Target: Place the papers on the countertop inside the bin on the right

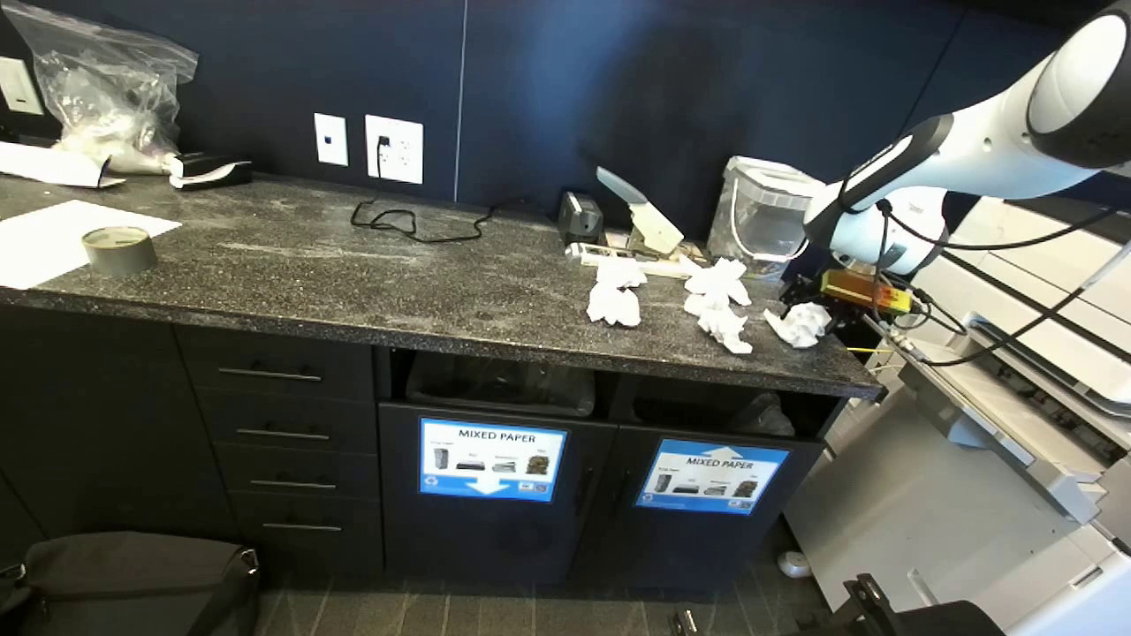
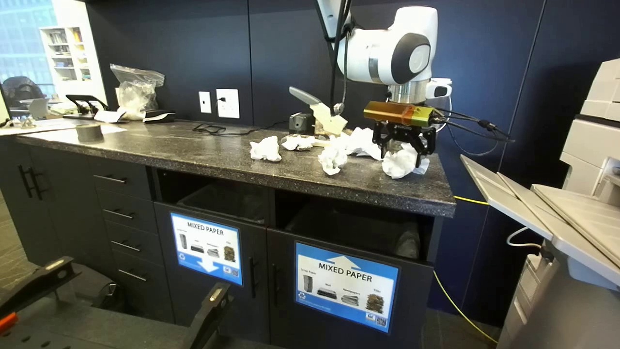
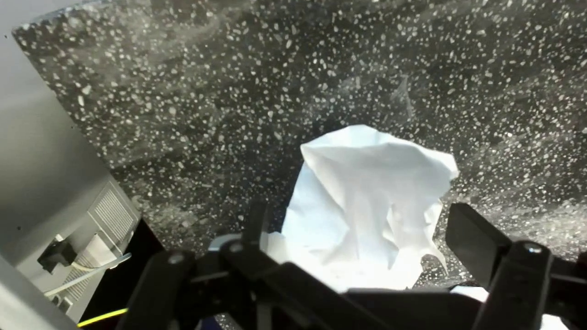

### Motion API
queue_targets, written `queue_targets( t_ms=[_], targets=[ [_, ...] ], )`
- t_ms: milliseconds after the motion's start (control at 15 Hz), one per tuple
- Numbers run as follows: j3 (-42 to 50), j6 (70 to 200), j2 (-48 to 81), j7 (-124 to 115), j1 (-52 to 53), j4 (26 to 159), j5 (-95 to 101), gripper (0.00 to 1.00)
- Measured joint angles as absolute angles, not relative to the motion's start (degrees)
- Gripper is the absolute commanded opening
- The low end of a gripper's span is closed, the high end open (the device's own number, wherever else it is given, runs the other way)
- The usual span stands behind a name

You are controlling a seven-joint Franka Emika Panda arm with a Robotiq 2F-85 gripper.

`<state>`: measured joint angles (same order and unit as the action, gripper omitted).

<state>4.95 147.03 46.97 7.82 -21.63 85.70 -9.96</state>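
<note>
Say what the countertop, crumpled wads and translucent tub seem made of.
Countertop: stone or stone-look laminate, fairly matte, going by its pale speckles.
Crumpled wads: likely thin matte paper, given the sharp creases and ragged edges.
Translucent tub: probably smooth plastic, judging by its see-through side.

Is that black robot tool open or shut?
The black tool is open: its fingers stand apart in the wrist view, crumpled white paper showing between.

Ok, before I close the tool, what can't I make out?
Bottom of the right-hand bin: hidden behind its own front, both exterior views.
Lowest print on its label: too small, both exterior views.
Lower end of the central paper wad: covered by the tool, wrist view.
Base of the arm: cut off by the picture edge, both exterior views.
</note>
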Motion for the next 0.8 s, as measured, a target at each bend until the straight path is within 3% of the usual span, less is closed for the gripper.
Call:
queue_targets(
  t_ms=[267,333,467,800],
  targets=[
    [5.0,146.4,49.2,7.8,-21.8,83.0,-10.0,0.96],
    [5.0,146.3,49.8,7.8,-21.9,82.4,-10.0,0.75],
    [5.0,145.9,50.6,7.8,-21.9,81.3,-9.9,0.69],
    [5.0,145.0,52.0,7.8,-22.0,79.4,-9.9,0.3]
  ],
)
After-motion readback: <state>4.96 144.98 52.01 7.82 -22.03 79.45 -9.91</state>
